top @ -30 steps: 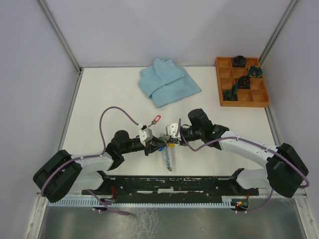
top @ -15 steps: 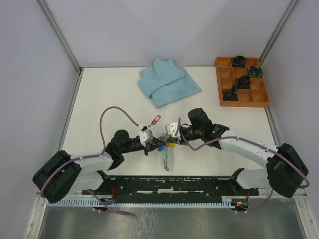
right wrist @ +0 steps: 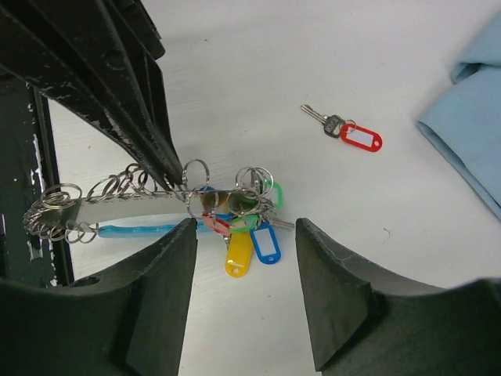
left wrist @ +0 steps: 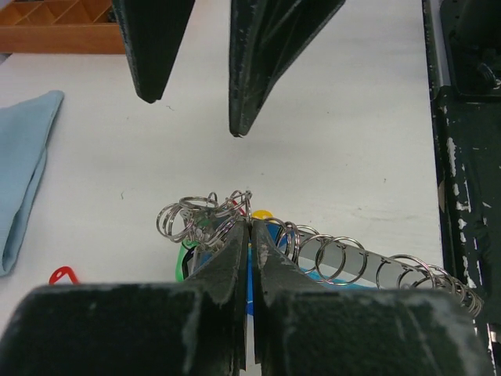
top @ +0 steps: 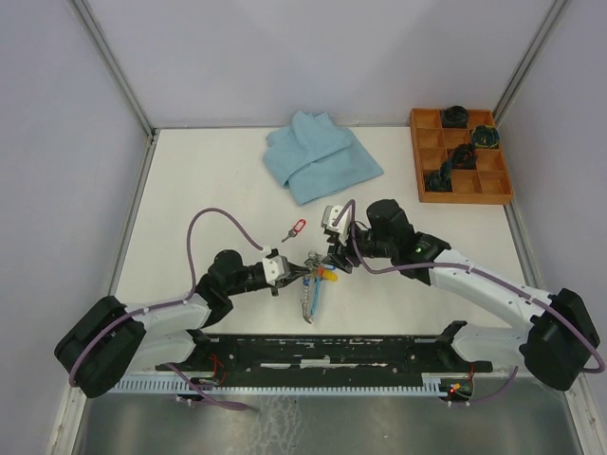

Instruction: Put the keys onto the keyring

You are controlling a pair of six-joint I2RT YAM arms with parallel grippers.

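While the top view looks down, the tray (top: 494,181) at 2 o'clock holds dark items (top: 455,116) in four compartments. A red-tagged key (top: 294,230) lies at 12 o'clock from the keyring (top: 308,299).

Left wrist: the left gripper (left wrist: 249,231) is clamped on the keyring (left wrist: 344,262).

Right wrist: the right gripper (right wrist: 244,227) has its jaws apart over the keys (right wrist: 252,235).

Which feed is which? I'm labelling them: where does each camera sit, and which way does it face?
Top external: above and behind the bases, looking down on the table; both arms show, left tool and right tool close together by the keyring.
Left wrist: on the left arm, looking along its shut tool at the keyring, right tool opposite.
Right wrist: on the right arm, looking down between its open fingers at the keys.
Shared: both wrist views show the keyring and the other arm's tool.
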